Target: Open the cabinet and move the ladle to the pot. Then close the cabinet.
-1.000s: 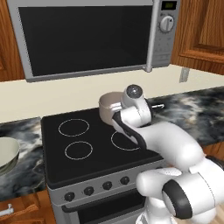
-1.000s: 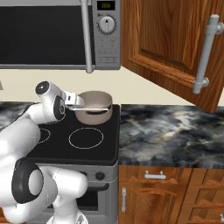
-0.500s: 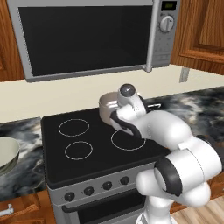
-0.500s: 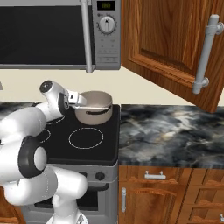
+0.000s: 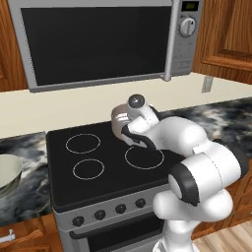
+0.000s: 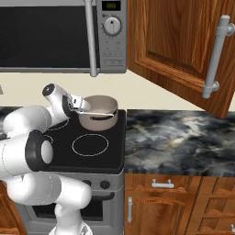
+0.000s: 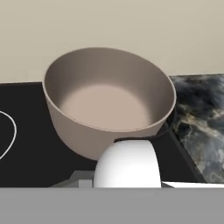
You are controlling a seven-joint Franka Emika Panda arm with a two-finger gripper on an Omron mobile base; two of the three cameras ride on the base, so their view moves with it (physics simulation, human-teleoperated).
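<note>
- Danger lying mostly at the pot (image 6: pixel 97 112), sitting on the back right ring of the stove (image 6: pixel 55 158): fingers (image 6: pixel 78 103) hovering just beside its rim on the left, so drifting any lower or further in risks knocking it off the ring.
- Seeing what looks like a thin pale rod (probably the ladle (image 6: pixel 100 113) handle) running from the fingers across the pot's front. Being unable to tell how far apart the fingers are, or whether they are really clamping it.
- Letting go with the ladle half over the rim could mean tipping out onto the smooth black glass and sliding.
- Noting the cabinet (image 6: pixel 179 46) door hanging wide open above the worktop (image 6: pixel 183 137), its long grey bar handle (image 6: pixel 215 55) jutting out (easy to clip when swinging the arm across).
- Judging surfaces: pot round, straight-walled, matte beige inside (image 7: pixel 109 105); cabinet reddish raised-panel wood; worktop glossy, marbled dark stone; handle smooth, cylindrical metal.
</note>
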